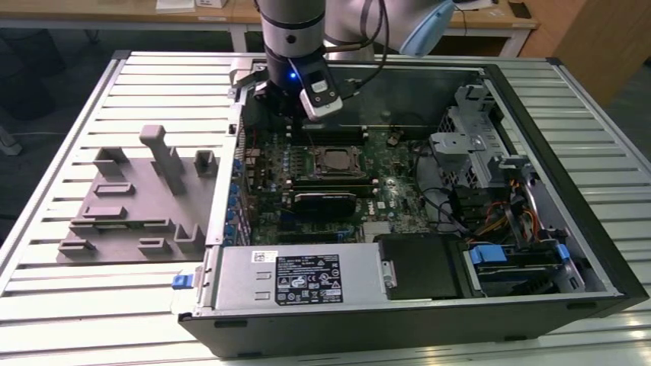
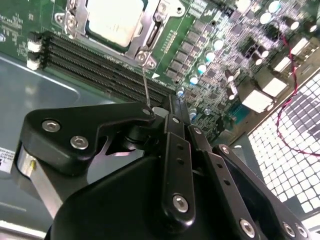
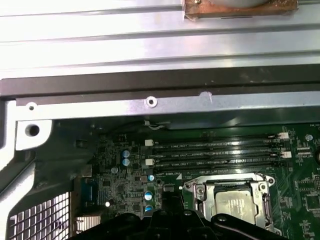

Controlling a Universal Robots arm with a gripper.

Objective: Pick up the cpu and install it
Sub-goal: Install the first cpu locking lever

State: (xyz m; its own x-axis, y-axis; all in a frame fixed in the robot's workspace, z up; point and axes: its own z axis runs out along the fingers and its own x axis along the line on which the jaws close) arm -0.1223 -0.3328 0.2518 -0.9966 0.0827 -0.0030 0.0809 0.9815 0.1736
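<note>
Sitting in socket, cpu (image 3: 234, 203), below tool (image 2: 170, 107)

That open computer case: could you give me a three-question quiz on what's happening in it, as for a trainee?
1. True or false: the cpu lies in its socket on the motherboard.
2. The hand hangs over which part? A) the power supply B) the memory slots beside the socket C) the grey fixture tray
3. Fill in: in the exterior view, the tray lies outside the case, on that view's ____.

Key: 1 true; 2 B; 3 left.
</note>
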